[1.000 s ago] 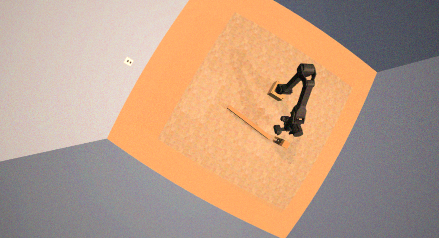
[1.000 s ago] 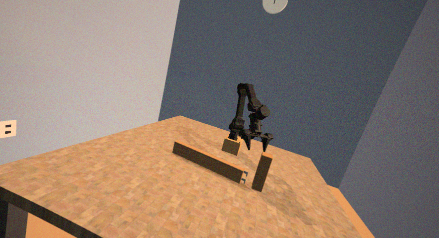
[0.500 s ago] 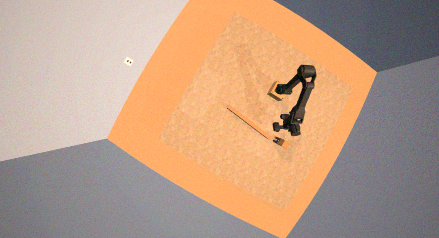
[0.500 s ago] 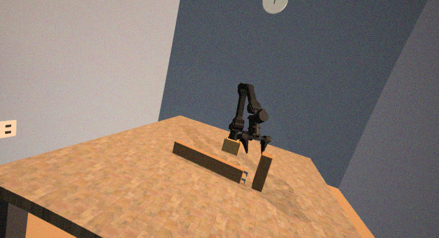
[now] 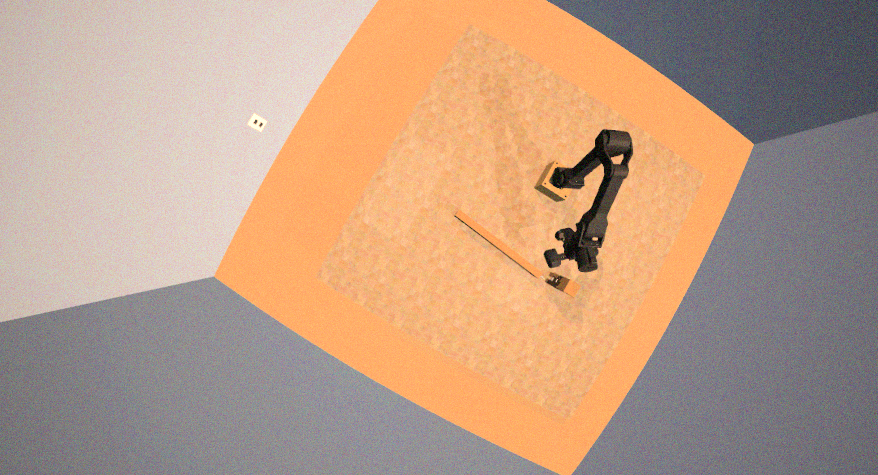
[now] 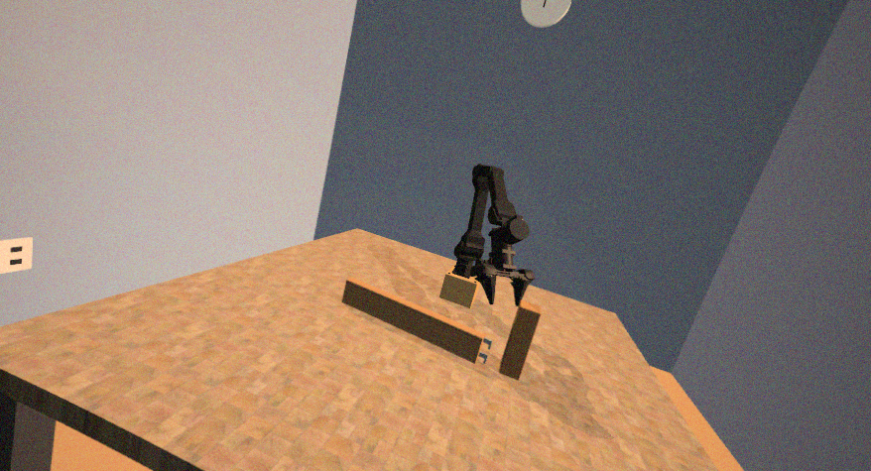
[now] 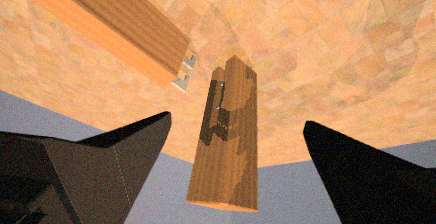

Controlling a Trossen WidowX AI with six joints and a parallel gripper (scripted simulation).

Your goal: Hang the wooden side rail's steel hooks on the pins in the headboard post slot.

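Note:
The wooden side rail (image 5: pixel 500 245) (image 6: pixel 414 323) (image 7: pixel 140 23) lies along the table on its narrow edge. Two steel hooks stick out of its near end, an upper hook (image 6: pixel 487 344) and a lower hook (image 6: pixel 482 358); they also show in the wrist view. The headboard post (image 5: pixel 572 288) (image 6: pixel 519 341) (image 7: pixel 240 168) stands upright, a small gap beyond the hooks. In the wrist view its dark slot shows two small pins, one pin (image 7: pixel 221 84) and another pin (image 7: pixel 217 107). My gripper (image 5: pixel 556 245) (image 6: pixel 504 303) (image 7: pixel 236 122) is open and empty, above the table on the arm's side of the post.
The arm's base block (image 5: pixel 548 191) (image 6: pixel 457 291) stands on the table (image 5: pixel 417 288) (image 6: pixel 274 377) behind the rail and post. The arm bends up and over from it. The table's front edge is at the lower left in the exterior view.

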